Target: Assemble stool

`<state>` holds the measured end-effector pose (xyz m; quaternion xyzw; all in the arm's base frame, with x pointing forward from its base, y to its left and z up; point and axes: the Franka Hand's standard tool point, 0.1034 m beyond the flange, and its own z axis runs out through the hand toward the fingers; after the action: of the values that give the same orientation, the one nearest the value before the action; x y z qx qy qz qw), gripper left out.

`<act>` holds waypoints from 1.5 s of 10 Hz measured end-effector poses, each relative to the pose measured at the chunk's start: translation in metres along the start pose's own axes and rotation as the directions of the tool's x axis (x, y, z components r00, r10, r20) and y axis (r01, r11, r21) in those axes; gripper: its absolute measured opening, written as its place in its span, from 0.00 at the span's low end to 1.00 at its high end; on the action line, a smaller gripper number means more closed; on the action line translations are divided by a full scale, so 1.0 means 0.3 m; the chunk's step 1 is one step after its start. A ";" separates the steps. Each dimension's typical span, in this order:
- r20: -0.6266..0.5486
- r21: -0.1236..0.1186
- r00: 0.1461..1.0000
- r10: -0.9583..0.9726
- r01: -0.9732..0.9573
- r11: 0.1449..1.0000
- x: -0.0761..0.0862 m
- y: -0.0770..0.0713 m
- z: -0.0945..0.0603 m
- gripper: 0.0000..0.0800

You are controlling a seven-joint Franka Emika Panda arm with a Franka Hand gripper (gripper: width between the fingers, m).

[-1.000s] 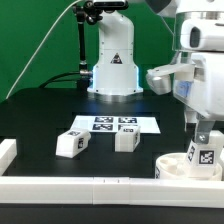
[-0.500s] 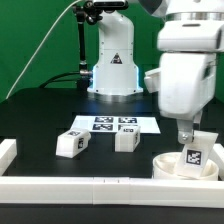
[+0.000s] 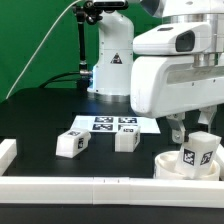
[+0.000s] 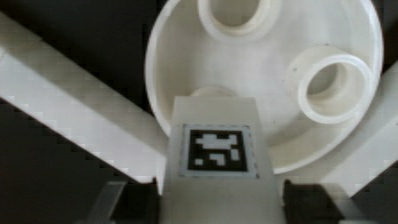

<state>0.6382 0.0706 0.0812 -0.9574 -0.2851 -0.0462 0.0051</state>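
The round white seat (image 3: 172, 166) lies in the corner at the exterior view's right; in the wrist view (image 4: 214, 55) its face shows two round holes. My gripper (image 3: 194, 136) is shut on a white tagged stool leg (image 3: 198, 152) and holds it tilted with its lower end in the seat. In the wrist view the leg (image 4: 217, 130) stands between my dark fingers (image 4: 128, 200), with my gripper (image 4: 221, 206) closed on its sides. Two more tagged legs (image 3: 70, 143) (image 3: 126, 140) lie on the black table at centre left.
The marker board (image 3: 115, 124) lies behind the two loose legs. A white border rail (image 3: 90, 186) runs along the front, with a short piece (image 3: 7, 151) at the exterior view's left; a rail (image 4: 71, 100) also shows beside the seat. The robot base (image 3: 112, 70) stands at the back.
My wrist has turned and the hand has stayed over the seat. The held leg has tipped and shifted slightly, staying in the seat. The loose legs have not moved.
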 end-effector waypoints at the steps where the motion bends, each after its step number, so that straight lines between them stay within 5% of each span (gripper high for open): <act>1: 0.000 0.000 0.996 0.086 -0.086 0.996 0.001 -0.001 0.000 0.42; 3: -0.022 -0.003 0.971 0.238 -0.239 0.971 0.006 -0.004 0.000 0.42; 6: -0.071 0.027 0.861 0.504 -0.503 0.864 0.020 -0.009 0.001 0.42; 8: -0.076 0.047 0.753 0.654 -0.652 0.757 0.027 -0.013 0.002 0.42; 13: -0.090 0.052 0.455 0.886 -0.886 0.460 0.014 0.020 0.002 0.42; 15: -0.083 0.056 0.409 0.909 -0.909 0.414 0.009 0.024 0.002 0.42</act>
<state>0.6444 0.0661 0.0810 -0.9555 0.2794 -0.0836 0.0444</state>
